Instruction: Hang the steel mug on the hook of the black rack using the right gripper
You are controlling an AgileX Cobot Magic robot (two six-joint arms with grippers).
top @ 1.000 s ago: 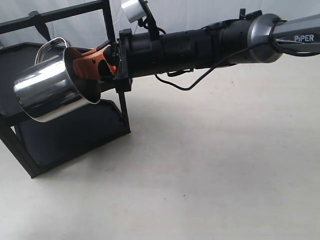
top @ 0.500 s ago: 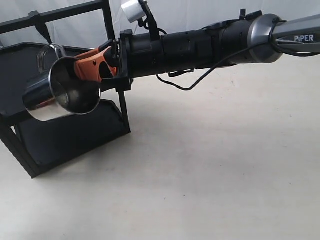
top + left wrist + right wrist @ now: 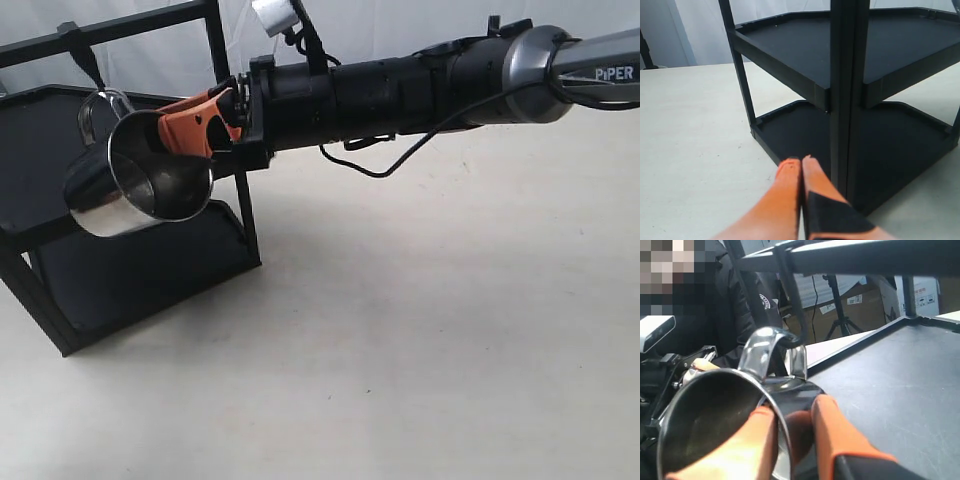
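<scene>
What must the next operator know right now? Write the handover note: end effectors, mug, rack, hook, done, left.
Right end effector: part open at the mug's rim, one finger inside, one outside.
Left end effector: shut, empty, low beside the rack's leg.
Mug: tilted over the rack's upper shelf, handle at the hook that hangs from the top bar.
Done: mug lifted to the hook.
Left: confirm the handle sits on the hook, finish the release, withdraw.
</scene>
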